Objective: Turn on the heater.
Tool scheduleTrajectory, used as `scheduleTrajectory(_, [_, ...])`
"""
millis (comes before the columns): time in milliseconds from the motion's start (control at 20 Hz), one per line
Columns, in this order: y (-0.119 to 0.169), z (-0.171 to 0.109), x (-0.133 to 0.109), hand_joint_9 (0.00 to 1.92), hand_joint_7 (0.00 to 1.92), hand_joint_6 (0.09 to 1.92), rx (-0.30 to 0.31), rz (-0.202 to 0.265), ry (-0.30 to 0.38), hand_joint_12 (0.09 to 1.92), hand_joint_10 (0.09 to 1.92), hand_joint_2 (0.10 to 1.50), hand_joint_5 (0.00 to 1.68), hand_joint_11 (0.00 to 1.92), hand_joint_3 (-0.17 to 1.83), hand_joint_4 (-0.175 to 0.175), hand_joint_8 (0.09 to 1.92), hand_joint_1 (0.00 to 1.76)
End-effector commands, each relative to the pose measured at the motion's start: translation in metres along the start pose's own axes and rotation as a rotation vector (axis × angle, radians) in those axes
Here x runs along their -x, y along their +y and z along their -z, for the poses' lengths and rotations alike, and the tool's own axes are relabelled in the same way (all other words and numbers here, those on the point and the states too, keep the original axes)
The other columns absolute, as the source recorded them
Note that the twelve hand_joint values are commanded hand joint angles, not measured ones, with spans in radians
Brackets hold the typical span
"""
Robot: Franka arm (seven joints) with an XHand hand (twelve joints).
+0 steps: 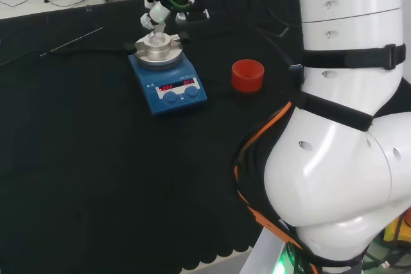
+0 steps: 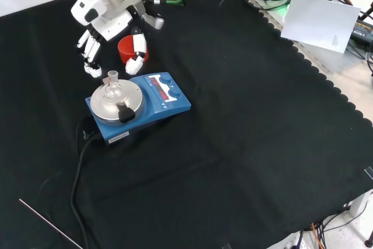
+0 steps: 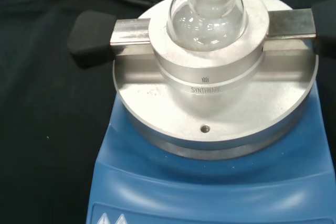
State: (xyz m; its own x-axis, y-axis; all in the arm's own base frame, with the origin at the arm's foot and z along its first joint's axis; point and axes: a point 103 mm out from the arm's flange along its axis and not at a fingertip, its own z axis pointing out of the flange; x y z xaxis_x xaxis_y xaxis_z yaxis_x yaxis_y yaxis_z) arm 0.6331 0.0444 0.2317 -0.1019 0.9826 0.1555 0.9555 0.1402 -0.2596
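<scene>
In the head view, the blue heater (image 1: 168, 88) stood near the worktop's (image 1: 77, 158) far edge, a red cup (image 1: 248, 75) to its right. In the front view, the hand (image 2: 108, 24) hung open above the heater, fingers relaxed, touching nothing. In the wrist view, a glass flask (image 3: 208, 14) sat in the heater's metal block (image 3: 210, 98).

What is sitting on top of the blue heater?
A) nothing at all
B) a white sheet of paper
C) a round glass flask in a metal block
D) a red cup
C. In the wrist view a clear round glass flask sits in a silver metal block on the blue heater; the front view shows the same flask on the heater, with the red cup standing apart on the cloth.
</scene>
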Motion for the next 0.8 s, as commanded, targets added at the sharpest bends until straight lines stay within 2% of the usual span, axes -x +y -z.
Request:
scheduleTrajectory(50, [-0.022,0.016,0.000,0.57,0.41,0.60,0.039,-0.007,0.000,1.32,0.63,0.59,0.45,0.25,0.64,-0.003,0.65,0.70])
scheduleTrajectory(300, [-0.046,0.027,0.002,0.57,0.41,0.56,0.057,-0.015,-0.008,1.33,0.63,0.60,0.46,0.25,0.64,-0.003,0.65,0.70])
scheduleTrajectory(650, [-0.085,0.033,0.002,0.57,0.40,0.53,0.032,-0.036,-0.017,1.33,0.63,0.60,0.42,0.26,0.63,-0.007,0.65,0.71])
scheduleTrajectory(750, [-0.097,0.030,0.002,0.63,0.47,0.49,0.039,-0.041,-0.018,1.33,0.63,0.61,0.42,0.32,0.64,-0.006,0.65,0.75])
scheduleTrajectory(800, [-0.103,0.029,0.002,0.73,0.57,0.47,0.043,-0.044,-0.020,1.31,0.60,0.61,0.43,0.42,0.65,-0.010,0.65,0.80])
